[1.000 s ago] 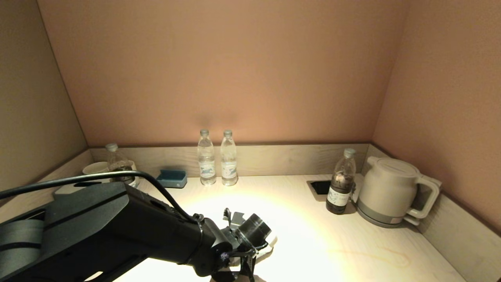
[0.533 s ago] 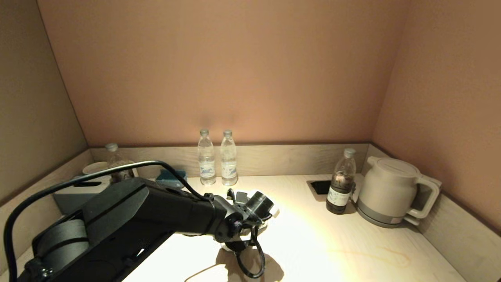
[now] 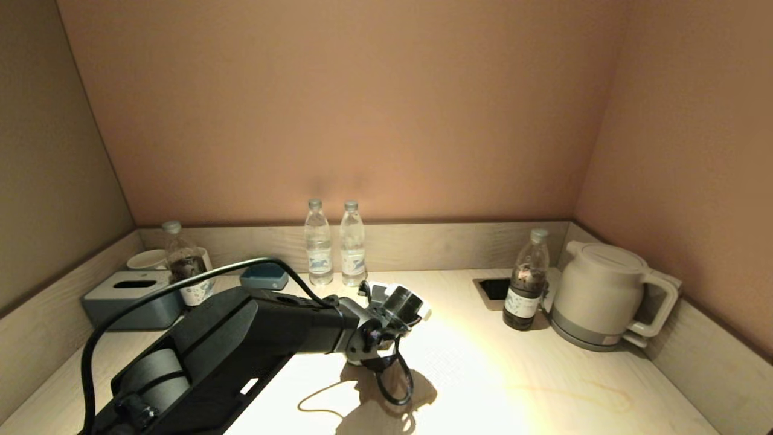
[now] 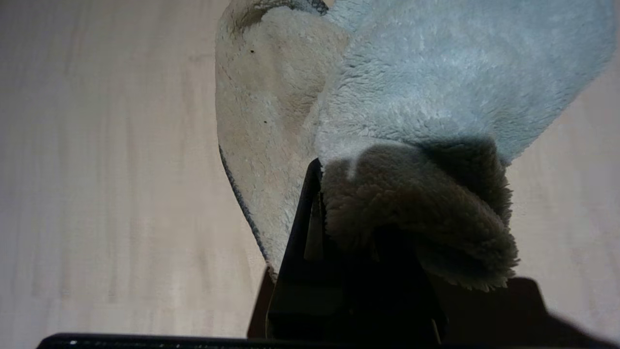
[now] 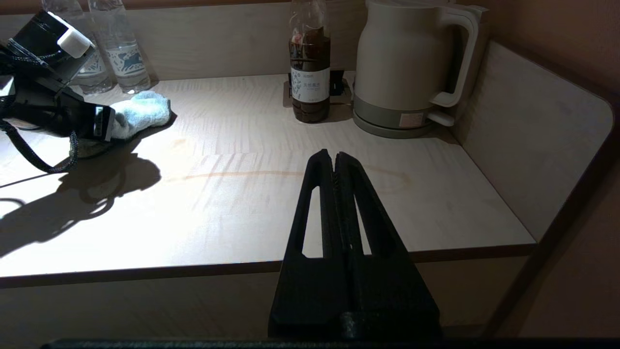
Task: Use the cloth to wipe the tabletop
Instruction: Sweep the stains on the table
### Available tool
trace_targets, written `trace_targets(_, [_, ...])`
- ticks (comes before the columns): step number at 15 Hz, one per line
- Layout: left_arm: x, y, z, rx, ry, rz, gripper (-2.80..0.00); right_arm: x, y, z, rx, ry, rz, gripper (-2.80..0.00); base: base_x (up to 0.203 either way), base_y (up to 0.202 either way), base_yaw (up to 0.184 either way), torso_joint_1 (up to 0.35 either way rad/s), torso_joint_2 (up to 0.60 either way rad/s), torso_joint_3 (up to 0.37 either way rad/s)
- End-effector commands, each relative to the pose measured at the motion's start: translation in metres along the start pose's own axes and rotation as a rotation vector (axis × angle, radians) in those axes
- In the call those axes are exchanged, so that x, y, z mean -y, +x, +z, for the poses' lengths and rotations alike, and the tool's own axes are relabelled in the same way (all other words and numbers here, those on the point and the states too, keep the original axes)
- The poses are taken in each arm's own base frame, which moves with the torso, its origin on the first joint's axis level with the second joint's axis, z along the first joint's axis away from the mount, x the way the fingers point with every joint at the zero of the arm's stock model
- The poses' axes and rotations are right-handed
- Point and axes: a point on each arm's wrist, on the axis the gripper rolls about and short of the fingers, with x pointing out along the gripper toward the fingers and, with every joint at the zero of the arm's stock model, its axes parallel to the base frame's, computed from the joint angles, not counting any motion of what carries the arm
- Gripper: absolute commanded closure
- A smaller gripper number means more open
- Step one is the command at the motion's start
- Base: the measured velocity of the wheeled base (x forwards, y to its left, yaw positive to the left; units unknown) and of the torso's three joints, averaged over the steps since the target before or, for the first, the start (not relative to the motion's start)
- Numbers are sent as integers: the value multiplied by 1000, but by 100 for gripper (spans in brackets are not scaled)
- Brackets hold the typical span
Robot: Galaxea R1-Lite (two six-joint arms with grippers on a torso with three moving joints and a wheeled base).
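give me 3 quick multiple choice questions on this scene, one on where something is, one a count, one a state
1. Where is the kettle?
A. back right corner
B. back left corner
C. centre front

2. How many bottles stand on the table?
A. two
B. four
C. six

3. What is the left gripper doing?
A. hanging open
B. shut on the cloth
C. gripping a bottle

Answers:
1. A, it stands against the right wall.
2. B, two clear ones at the back centre, one at the left, one beside the kettle.
3. B, the left wrist view shows cloth pinched in it.
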Motion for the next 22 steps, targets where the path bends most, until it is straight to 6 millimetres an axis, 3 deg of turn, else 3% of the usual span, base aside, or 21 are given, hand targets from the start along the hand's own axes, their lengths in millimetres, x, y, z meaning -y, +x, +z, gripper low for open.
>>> trace_targets(1, [-1,16,-7,8,10,30,0,0,0,0,-1,0,0,0,0,0,0,0,0,0])
trace_targets(4, [-4,35,2,118,0,48,0,0,0,0,-1,0,0,0,0,0,0,0,0,0])
trace_targets(10, [2,33,5,163,3,8,0,0,0,0,-1,0,0,0,0,0,0,0,0,0])
trace_targets(14, [24,8,-4,166,35,-47,0,0,0,0,-1,0,0,0,0,0,0,0,0,0])
trace_targets(17, [37,-27,-11,118,66,-68,0,0,0,0,-1,0,0,0,0,0,0,0,0,0])
trace_targets(22, [21,-87,-28,-122,79,30,0,0,0,0,-1,0,-1,0,0,0,0,0,0,0])
